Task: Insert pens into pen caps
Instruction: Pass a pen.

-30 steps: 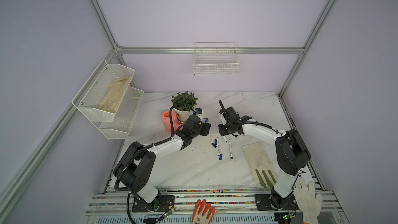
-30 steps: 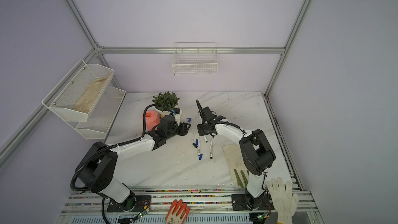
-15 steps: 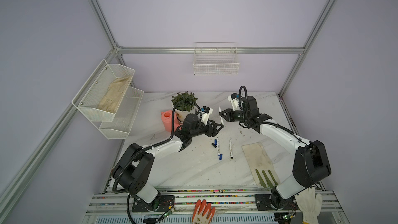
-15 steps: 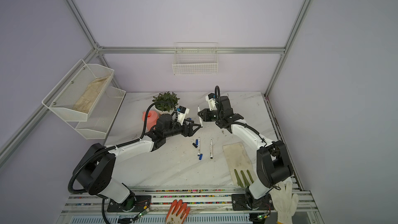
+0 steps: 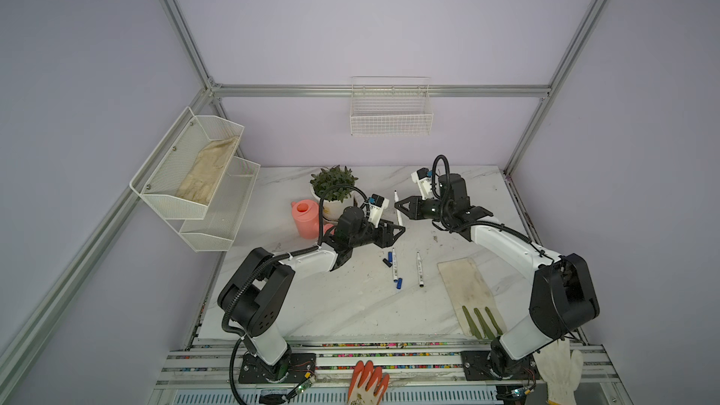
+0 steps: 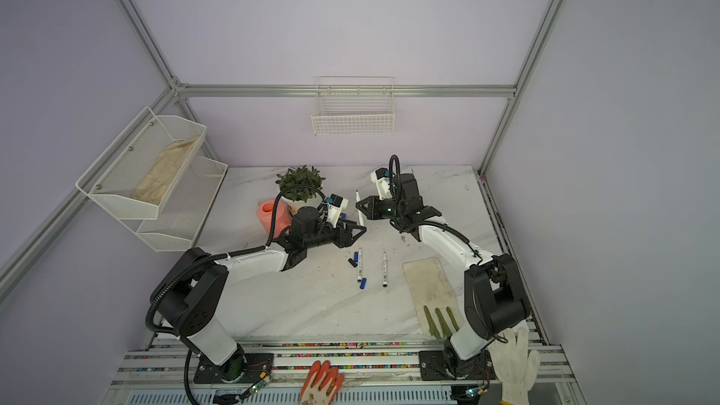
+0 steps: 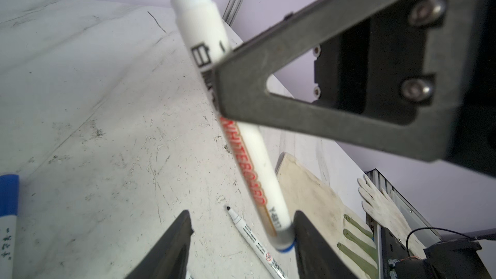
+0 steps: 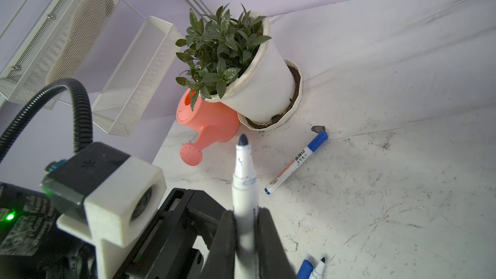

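Note:
My right gripper (image 8: 245,213) (image 5: 398,207) is shut on a white pen (image 8: 243,181) (image 5: 397,204), held in the air with its dark uncapped tip bare. My left gripper (image 7: 241,216) (image 5: 401,230) is open just below, and the pen's blue rear end (image 7: 281,240) sits between its fingers, against one of them. On the table lie a blue-ended pen (image 5: 394,266), a black-tipped pen (image 5: 419,269), two loose blue pen caps (image 5: 390,255) (image 5: 399,283) and a black cap (image 5: 387,262). Another pen (image 8: 296,162), wearing a blue cap, lies near the plant pot.
A potted plant (image 5: 334,185) and a pink watering can (image 5: 306,218) stand at the back left behind my left arm. A worn work glove (image 5: 469,294) lies flat on the right. Wire shelves (image 5: 195,173) hang on the left wall.
My right gripper has lifted the pen off the table and swung back and up. My left gripper has risen to meet it, and the two have closed in on each other.

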{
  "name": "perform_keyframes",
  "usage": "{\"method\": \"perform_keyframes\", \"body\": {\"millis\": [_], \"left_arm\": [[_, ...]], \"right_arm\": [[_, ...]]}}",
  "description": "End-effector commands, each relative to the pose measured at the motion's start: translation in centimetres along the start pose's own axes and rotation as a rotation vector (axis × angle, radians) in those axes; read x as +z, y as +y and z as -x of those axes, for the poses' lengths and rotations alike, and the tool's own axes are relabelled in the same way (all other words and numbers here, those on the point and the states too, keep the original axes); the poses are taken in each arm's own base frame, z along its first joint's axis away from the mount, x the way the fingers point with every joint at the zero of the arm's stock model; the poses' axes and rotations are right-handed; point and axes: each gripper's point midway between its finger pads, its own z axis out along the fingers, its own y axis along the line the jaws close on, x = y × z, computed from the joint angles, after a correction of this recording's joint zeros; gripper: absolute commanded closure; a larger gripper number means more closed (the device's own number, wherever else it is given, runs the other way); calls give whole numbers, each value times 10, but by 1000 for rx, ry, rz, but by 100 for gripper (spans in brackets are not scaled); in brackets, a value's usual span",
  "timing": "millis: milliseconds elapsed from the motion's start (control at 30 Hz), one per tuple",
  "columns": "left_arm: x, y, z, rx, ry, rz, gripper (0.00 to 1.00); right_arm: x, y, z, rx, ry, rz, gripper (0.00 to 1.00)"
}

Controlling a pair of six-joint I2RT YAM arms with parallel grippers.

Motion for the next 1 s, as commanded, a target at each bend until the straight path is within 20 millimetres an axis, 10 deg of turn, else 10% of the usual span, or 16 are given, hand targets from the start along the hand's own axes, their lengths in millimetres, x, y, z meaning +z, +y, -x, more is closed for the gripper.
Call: {"method": "perform_keyframes", "body": {"millis": [0,300,567,667,967], "left_arm": [[3,-27,68,59,-164,-72,42],[15,-20,72,55,-173,-63,60],[13,-7,72,19,-196,-6,98],[3,10,70,-19,-214,87,100],[-66,88,45,-138,-266,616,100]], "right_arm": [[-2,9,0,-10,-6,38,100],[-1,8,-2,-11,-1,38,100],[-2,6,-3,-8,0,33,100],[-1,-7,-7,10,11,-38,88],[25,-52,-114,-80,412,-306,71]]}}
